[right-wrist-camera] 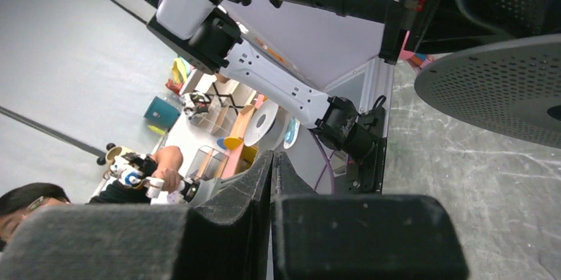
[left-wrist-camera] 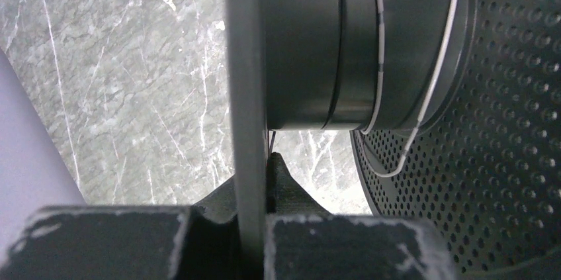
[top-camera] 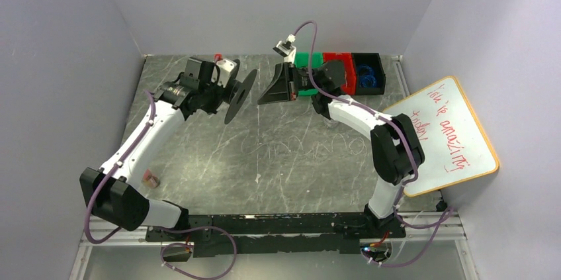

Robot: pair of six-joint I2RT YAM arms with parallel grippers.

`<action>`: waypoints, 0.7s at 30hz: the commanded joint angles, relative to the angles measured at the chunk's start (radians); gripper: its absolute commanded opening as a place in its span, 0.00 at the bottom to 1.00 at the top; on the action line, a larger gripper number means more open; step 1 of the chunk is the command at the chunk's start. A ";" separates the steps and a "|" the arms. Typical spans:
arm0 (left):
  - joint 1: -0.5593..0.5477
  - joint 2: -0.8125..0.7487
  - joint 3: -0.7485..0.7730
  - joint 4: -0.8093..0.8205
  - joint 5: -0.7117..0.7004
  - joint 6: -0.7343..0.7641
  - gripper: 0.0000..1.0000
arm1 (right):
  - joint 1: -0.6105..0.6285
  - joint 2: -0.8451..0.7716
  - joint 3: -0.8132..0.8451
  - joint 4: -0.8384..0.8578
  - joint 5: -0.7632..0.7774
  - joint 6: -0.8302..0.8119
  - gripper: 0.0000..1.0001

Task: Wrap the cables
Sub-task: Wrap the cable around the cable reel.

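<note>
Status: early stage, by my judgement.

1. Most of the wire (top-camera: 311, 145) lies loose on the table (top-camera: 198, 167), mid-field, in a row of curly loops running left to right. It is not taut and looks unwound.
2. Beyond it, the left claw (left-wrist-camera: 251, 184) is clamped on the rim of one flange of the spool (top-camera: 239, 96), holding it on edge above the table.
3. Only a few whitish turns sit on the hub (left-wrist-camera: 311, 42), and one strand strays across the perforated flange (left-wrist-camera: 503, 128). The bulk of the winding is left to do.
4. The right claw (right-wrist-camera: 271, 167) hangs just right of the spool with its fingers pressed together. Whether the hair-fine wire is pinched between them cannot be told.

Containers, at the far edge:
- Green bin (top-camera: 307, 59): contents hidden by the right arm.
- Red bin (top-camera: 337, 57): contents likewise not visible.
- Black bin (top-camera: 368, 55): holds blue bundles (top-camera: 370, 76). No whitish wire is seen in it.
</note>
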 commanded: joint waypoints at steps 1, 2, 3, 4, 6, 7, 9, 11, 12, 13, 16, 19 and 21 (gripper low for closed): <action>-0.004 -0.028 0.045 0.089 0.019 -0.045 0.02 | 0.017 0.010 0.011 -0.102 -0.018 -0.155 0.07; -0.003 -0.031 0.052 0.088 0.026 -0.044 0.02 | 0.014 0.008 0.004 -0.129 -0.029 -0.200 0.07; -0.004 -0.036 0.060 0.086 0.029 -0.040 0.02 | 0.009 0.004 -0.001 -0.184 -0.038 -0.268 0.07; -0.004 -0.039 0.068 0.084 0.032 -0.037 0.02 | 0.004 -0.002 -0.007 -0.266 -0.042 -0.359 0.07; -0.004 -0.044 0.088 0.076 0.044 -0.035 0.02 | -0.006 -0.028 -0.002 -0.573 -0.015 -0.648 0.12; -0.004 -0.046 0.097 0.072 0.054 -0.035 0.02 | -0.006 -0.043 0.021 -0.795 0.032 -0.873 0.16; -0.003 -0.048 0.118 0.063 0.077 -0.034 0.02 | 0.016 -0.055 0.103 -1.236 0.151 -1.385 0.21; -0.004 -0.048 0.144 0.054 0.092 -0.034 0.02 | 0.044 -0.045 0.135 -1.430 0.255 -1.635 0.26; -0.004 -0.046 0.157 0.049 0.095 -0.036 0.02 | 0.054 -0.041 0.132 -1.468 0.292 -1.696 0.29; -0.004 -0.045 0.170 0.043 0.095 -0.038 0.02 | 0.056 -0.037 0.117 -1.477 0.312 -1.726 0.32; -0.004 -0.043 0.207 0.033 0.095 -0.040 0.02 | 0.062 -0.037 0.040 -1.440 0.300 -1.794 0.47; -0.004 -0.045 0.229 0.024 0.109 -0.041 0.02 | 0.088 -0.032 -0.014 -1.440 0.342 -1.905 0.57; -0.004 -0.047 0.237 0.021 0.116 -0.046 0.02 | 0.105 -0.014 -0.015 -1.461 0.383 -1.954 0.59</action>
